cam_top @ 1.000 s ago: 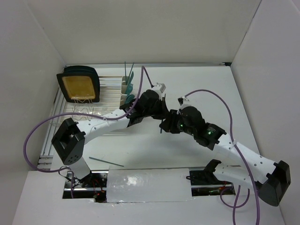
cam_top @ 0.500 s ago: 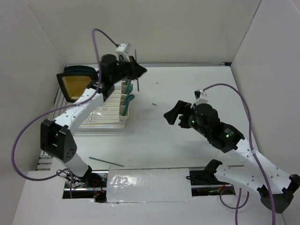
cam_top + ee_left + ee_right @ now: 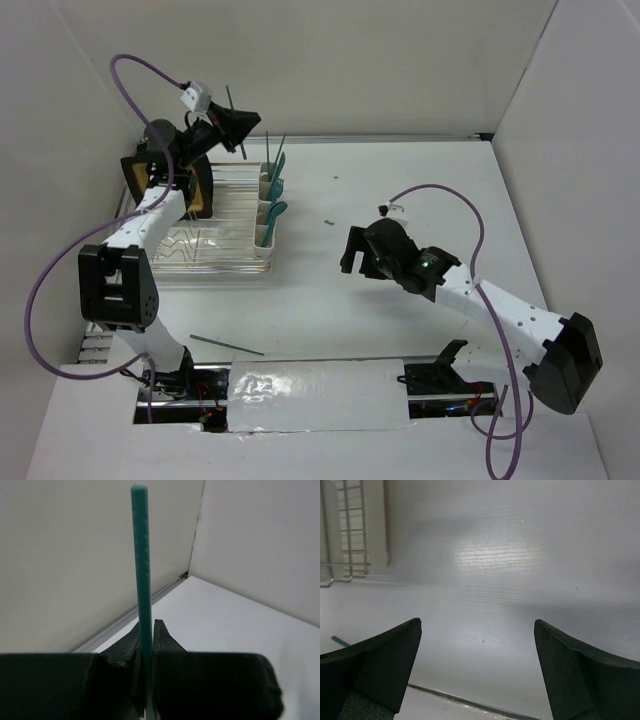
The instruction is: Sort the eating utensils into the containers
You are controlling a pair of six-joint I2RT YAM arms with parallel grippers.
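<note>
My left gripper (image 3: pixel 243 125) is raised high at the back left, above the rack, shut on a slim teal utensil (image 3: pixel 141 570). Its handle stands straight up between the fingers in the left wrist view; the top view shows the utensil (image 3: pixel 231 100) as a thin dark stick. The cream-white containers (image 3: pixel 264 238) stand in a row at the rack's right side, with teal utensils (image 3: pixel 278 168) sticking out. Another utensil (image 3: pixel 227 345) lies flat near the table's front edge. My right gripper (image 3: pixel 352 250) hangs open and empty over mid-table, its jaws (image 3: pixel 477 625) wide apart above bare surface.
A wire dish rack (image 3: pixel 215 235) fills the left side, with a tan-and-black board (image 3: pixel 197 192) leaning in it behind my left arm. A tiny dark speck (image 3: pixel 328 222) lies right of the containers. White walls close in the table on three sides.
Both grippers were together at mid-table. The left arm has swung up and back to the left with the utensil. The right gripper has opened and drawn back.
</note>
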